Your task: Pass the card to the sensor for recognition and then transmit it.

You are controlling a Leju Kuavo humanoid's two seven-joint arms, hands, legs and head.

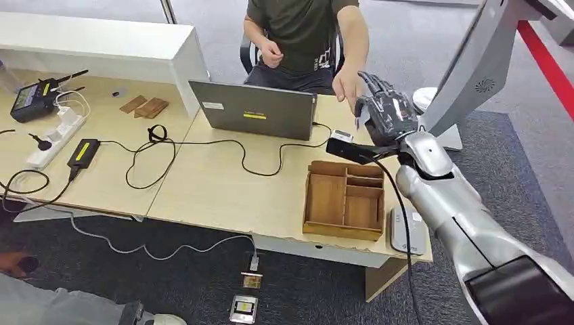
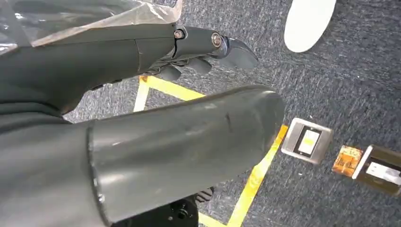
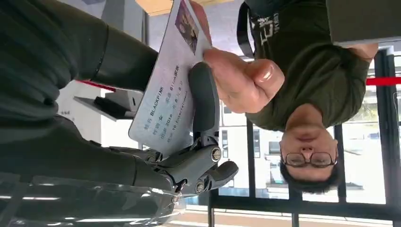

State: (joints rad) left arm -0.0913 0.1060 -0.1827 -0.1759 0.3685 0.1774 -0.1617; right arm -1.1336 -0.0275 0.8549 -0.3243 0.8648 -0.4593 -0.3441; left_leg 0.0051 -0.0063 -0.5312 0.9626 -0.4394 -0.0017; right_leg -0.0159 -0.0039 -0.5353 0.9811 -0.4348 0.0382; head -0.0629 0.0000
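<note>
My right hand (image 1: 386, 115) is raised over the table's far right edge, next to the laptop. It holds a white printed card (image 3: 165, 104) between its thumb (image 3: 204, 101) and its dark fingers. A seated person's hand (image 3: 236, 80) pinches the card's far end at the same time; in the head view that hand (image 1: 346, 87) meets mine. A sliver of the card (image 1: 357, 122) shows just above a small white sensor box (image 1: 341, 135) on the table. My left hand (image 2: 198, 47) hangs over the carpet and holds nothing, its fingers apart from the thumb.
A grey laptop (image 1: 254, 108) stands at the table's far side, with cables trailing left. A wooden divided tray (image 1: 345, 200) and a white device (image 1: 405, 230) lie near the front right edge. Small devices (image 1: 244, 308) lie on the carpet, with yellow floor tape (image 2: 255, 179) nearby.
</note>
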